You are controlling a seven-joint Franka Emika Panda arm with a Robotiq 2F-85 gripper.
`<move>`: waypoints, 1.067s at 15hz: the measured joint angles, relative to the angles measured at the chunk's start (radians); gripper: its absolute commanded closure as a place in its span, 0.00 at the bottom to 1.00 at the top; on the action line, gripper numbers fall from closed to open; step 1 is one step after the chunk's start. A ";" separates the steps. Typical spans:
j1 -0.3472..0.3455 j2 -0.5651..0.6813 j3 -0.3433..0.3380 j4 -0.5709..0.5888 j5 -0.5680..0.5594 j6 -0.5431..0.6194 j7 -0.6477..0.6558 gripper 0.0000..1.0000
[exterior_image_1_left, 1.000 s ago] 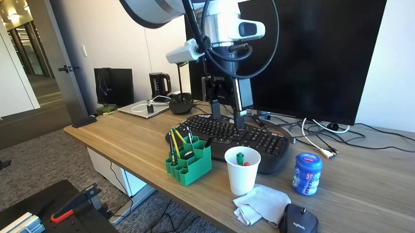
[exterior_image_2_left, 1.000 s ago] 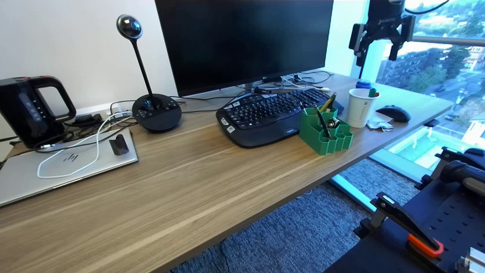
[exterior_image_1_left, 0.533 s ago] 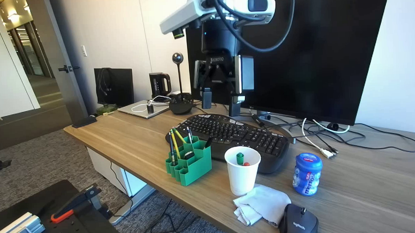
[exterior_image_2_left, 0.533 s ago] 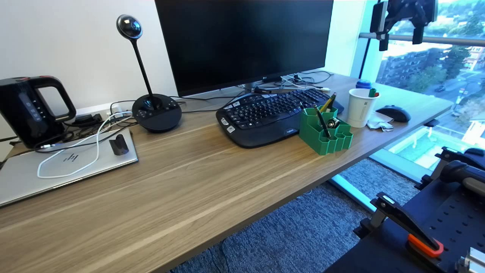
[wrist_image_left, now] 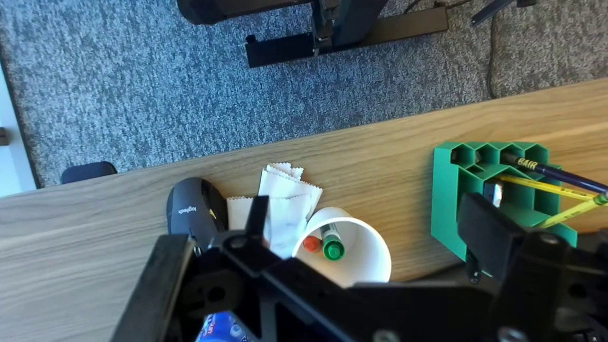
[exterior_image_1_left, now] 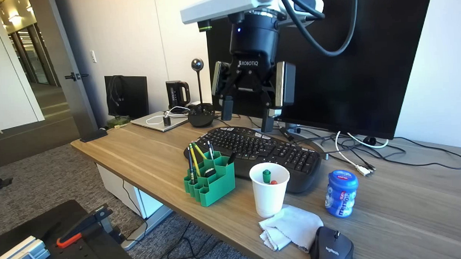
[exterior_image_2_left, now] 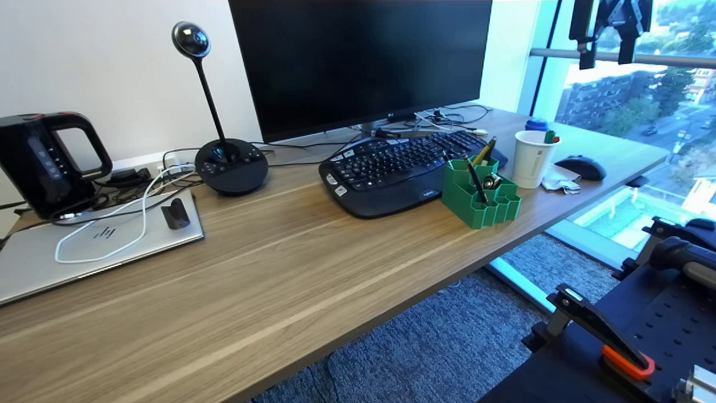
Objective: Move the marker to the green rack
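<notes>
A white paper cup [exterior_image_1_left: 270,199] holds a green-ended marker [wrist_image_left: 333,249] and, beside it, an orange-red one [wrist_image_left: 311,244]; both lean inside it. To one side stands the green rack [exterior_image_1_left: 219,189], its compartments holding pencils, pens and a dark object. In the wrist view the rack [wrist_image_left: 444,204] is partly covered by a finger. My gripper [exterior_image_1_left: 247,117] hangs in the air above desk and cup, fingers wide apart with nothing between them. In the wrist view, the cup's opening lies between the open fingers, well below them. The gripper also shows at the upper right of an exterior view [exterior_image_2_left: 607,56].
A black keyboard [exterior_image_1_left: 254,148] and large monitor [exterior_image_1_left: 339,60] are behind the cup and rack. A white cloth [exterior_image_1_left: 295,223], a mouse [exterior_image_1_left: 331,248] and a blue gum bottle [exterior_image_1_left: 341,194] are near the cup. The desk's front edge runs close to the rack.
My gripper has moved away from the monitor, toward the desk's front and the cup's side, and sits slightly higher. It has stayed open. Cup, markers and rack have not moved.
</notes>
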 measured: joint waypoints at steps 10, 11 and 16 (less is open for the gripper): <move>-0.004 -0.025 0.007 -0.059 0.026 0.222 -0.062 0.00; -0.004 -0.033 0.009 -0.072 0.027 0.236 -0.066 0.00; -0.004 -0.082 0.017 -0.148 0.027 0.262 -0.084 0.00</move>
